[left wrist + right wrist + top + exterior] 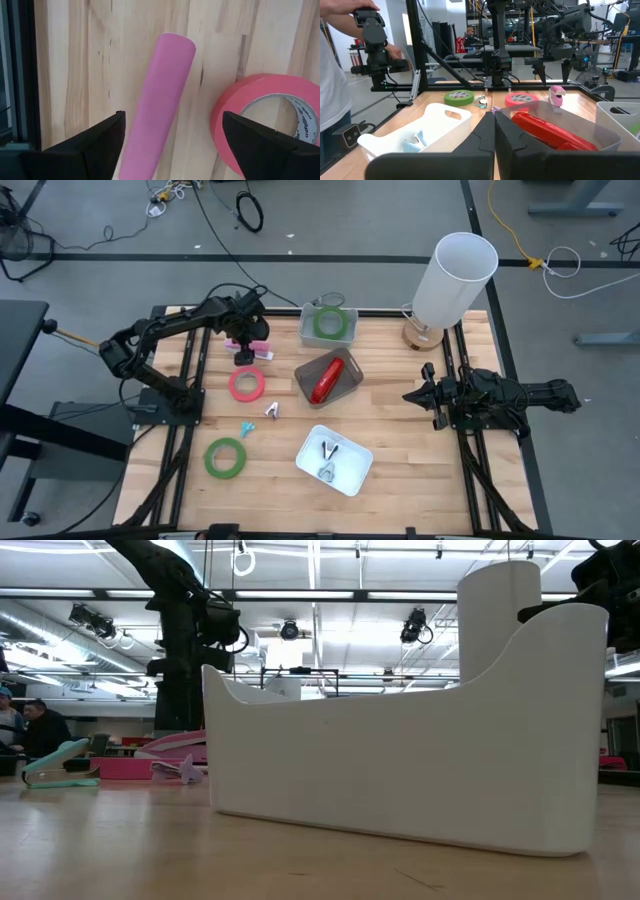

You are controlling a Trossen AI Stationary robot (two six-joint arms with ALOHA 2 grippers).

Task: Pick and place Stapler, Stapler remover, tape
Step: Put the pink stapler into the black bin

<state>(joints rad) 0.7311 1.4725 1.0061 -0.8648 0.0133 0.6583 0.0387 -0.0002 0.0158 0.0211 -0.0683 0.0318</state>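
Wooden table (400,430): left gripper (170,137) hangs jaws wide directly over the pink stapler (157,105), its long axis running between the fingers, red-pink tape (265,120) just beside. Right gripper (425,397), shut, waits well apart.

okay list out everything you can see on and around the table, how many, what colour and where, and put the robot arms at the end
Green tape: two; one in the far clear bin, one loose at the near left.
Red tape: one, red-pink, left of centre, flat on the table.
Pink stapler: one, far left, under the left gripper.
Red stapler: one, in the grey bin at centre.
White bin: one, near centre, holding metal staple removers.
Teal remover: one, loose, near left.
Silver remover: one, loose, beside it.
Lamp: one, white shade, far right corner.
People: at least two, one in a white top, beyond the table in the right wrist view.
Left gripper: open, over the pink stapler.
Right gripper: shut, empty, at the right edge.
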